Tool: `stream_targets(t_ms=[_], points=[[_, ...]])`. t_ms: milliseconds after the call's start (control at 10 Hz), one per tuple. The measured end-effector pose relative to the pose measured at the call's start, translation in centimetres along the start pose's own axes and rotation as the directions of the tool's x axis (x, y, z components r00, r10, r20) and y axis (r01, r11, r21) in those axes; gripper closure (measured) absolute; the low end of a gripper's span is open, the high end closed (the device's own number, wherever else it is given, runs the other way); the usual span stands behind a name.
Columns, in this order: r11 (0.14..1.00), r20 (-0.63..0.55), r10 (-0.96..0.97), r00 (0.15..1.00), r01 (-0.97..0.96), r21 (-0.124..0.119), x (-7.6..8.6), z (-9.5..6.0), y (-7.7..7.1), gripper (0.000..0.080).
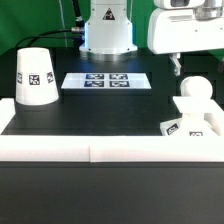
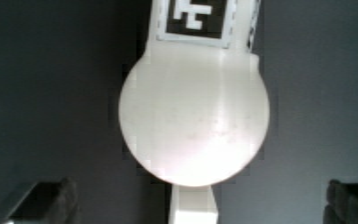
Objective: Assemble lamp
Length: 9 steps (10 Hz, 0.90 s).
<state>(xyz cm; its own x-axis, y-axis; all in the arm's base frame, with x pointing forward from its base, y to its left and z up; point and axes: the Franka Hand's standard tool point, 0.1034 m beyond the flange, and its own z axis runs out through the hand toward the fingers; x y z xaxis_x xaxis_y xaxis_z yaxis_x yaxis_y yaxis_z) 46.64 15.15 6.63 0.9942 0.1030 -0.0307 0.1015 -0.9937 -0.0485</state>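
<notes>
The round-headed bulb (image 1: 193, 88) lies on the table at the exterior view's right, behind the flat square base (image 1: 199, 124), which has a marker on its near corner. The large cone shade (image 1: 34, 75) stands at the exterior view's left, apart from them. My gripper (image 1: 178, 65) hangs just above the bulb, centred over it. In the wrist view the bulb's head (image 2: 197, 115) fills the middle, with a marker past it. My gripper (image 2: 194, 203) is open. Its dark fingertips (image 2: 34, 200) stand wide on either side and touch nothing.
The marker board (image 1: 106, 80) lies flat in the middle of the black table, in front of the arm's white pedestal (image 1: 107, 30). The white border rail (image 1: 100, 148) runs along the front edge and turns up beside the base at the right.
</notes>
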Motion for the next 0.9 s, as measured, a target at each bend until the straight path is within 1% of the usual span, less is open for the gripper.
stream_targets(t_ms=[100, 400, 500, 700, 900], points=[[1.000, 0.096, -0.009, 0.995, 0.010, -0.010, -0.3, 0.0, 0.1, 0.0101], [1.000, 0.268, -0.012, 0.963, 0.018, -0.019, 0.5, 0.5, -0.3, 0.0101], [0.999, 0.354, -0.008, 0.935, 0.019, -0.026, 0.3, 0.5, -0.2, 0.0101], [0.999, 0.486, -0.002, 0.874, 0.022, -0.034, 0.2, 0.8, -0.2, 0.0101], [0.999, 0.609, 0.003, 0.793, 0.028, -0.041, -0.1, 1.1, -0.3, 0.0101]])
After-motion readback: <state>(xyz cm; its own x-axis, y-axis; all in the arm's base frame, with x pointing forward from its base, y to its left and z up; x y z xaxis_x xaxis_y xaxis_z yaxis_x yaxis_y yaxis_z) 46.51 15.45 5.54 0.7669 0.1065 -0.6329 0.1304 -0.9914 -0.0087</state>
